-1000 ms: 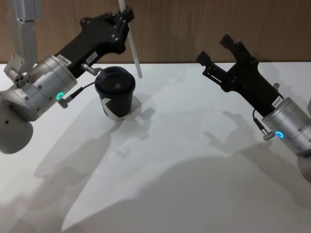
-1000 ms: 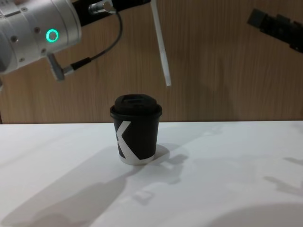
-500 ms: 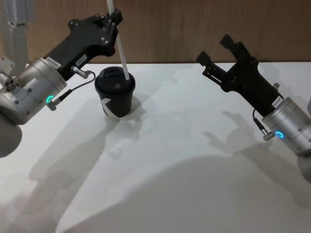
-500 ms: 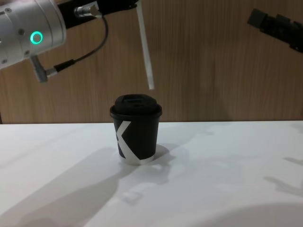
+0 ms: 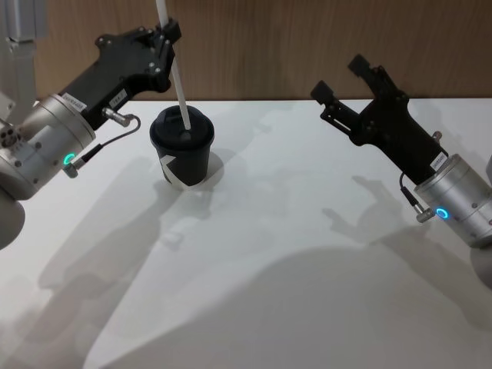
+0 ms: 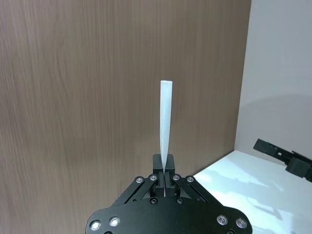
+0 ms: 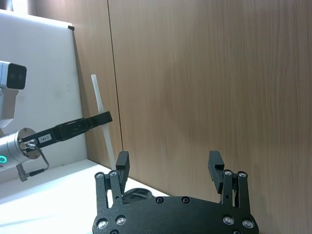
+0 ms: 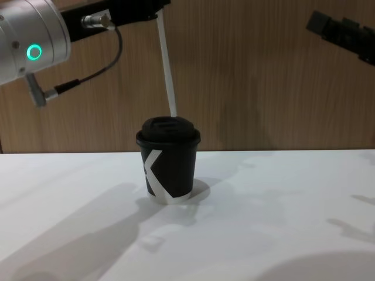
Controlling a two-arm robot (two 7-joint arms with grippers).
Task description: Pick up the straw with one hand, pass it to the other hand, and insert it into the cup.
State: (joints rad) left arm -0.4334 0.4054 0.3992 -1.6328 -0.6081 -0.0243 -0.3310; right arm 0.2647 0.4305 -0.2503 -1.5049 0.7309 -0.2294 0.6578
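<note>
The black cup (image 5: 182, 150) with a white mark and black lid stands upright on the white table (image 5: 292, 254), also seen in the chest view (image 8: 169, 164). My left gripper (image 5: 167, 33) hovers above and behind it, shut on the white straw (image 5: 176, 73). The straw hangs nearly upright, slightly tilted. Its lower tip (image 8: 173, 114) sits right at the lid's top centre; I cannot tell if it has entered. In the left wrist view the straw (image 6: 165, 126) sticks out from the shut left gripper (image 6: 165, 171). My right gripper (image 5: 344, 78) stays open and empty, raised at the right.
A wooden wall (image 5: 307, 46) runs behind the table's far edge. In the right wrist view, the open right gripper (image 7: 168, 168) faces the left gripper (image 7: 97, 120) and the straw (image 7: 102, 122) farther off.
My left gripper has carried the straw leftward and down. Its lower tip went from beside and above the cup's right side to the centre of the lid. The right arm has not moved.
</note>
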